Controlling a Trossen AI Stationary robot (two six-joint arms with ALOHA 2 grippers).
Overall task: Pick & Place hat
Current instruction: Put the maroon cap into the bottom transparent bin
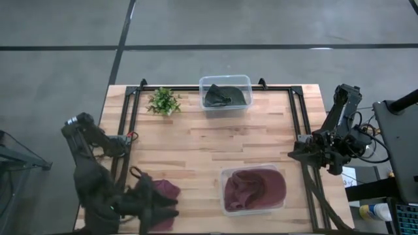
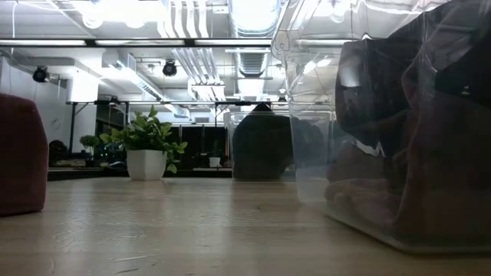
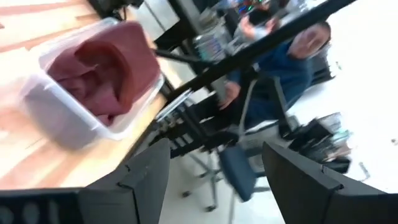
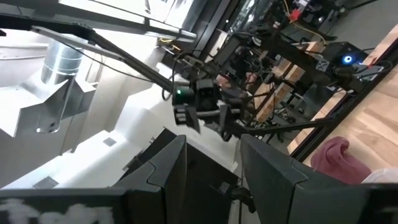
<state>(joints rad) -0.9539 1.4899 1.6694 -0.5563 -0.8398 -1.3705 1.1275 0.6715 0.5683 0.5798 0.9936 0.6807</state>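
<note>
A maroon hat [image 1: 168, 190] lies on the table near its near left corner; the low view shows the maroon hat [image 2: 19, 153] resting on its underside, with no gripper at it. My left gripper [image 1: 171, 209] hovers above this hat, open, pointing level toward the table's right; the left wrist view shows my left gripper [image 3: 214, 155] with its fingers wide apart and nothing between them. My right gripper [image 1: 292, 155] waits at the table's right edge, pointing left. In its own wrist view my right gripper [image 4: 212, 149] is open and empty, and the maroon hat [image 4: 339, 158] shows far off.
A clear bin [image 1: 255, 189] holding maroon hats stands near the near edge, right of centre. A second clear bin [image 1: 225, 91] with a dark hat stands at the far edge, beside a small potted plant [image 1: 163, 101]. A black frame [image 1: 297, 111] borders the table. A person [image 3: 280, 68] sits beyond the table.
</note>
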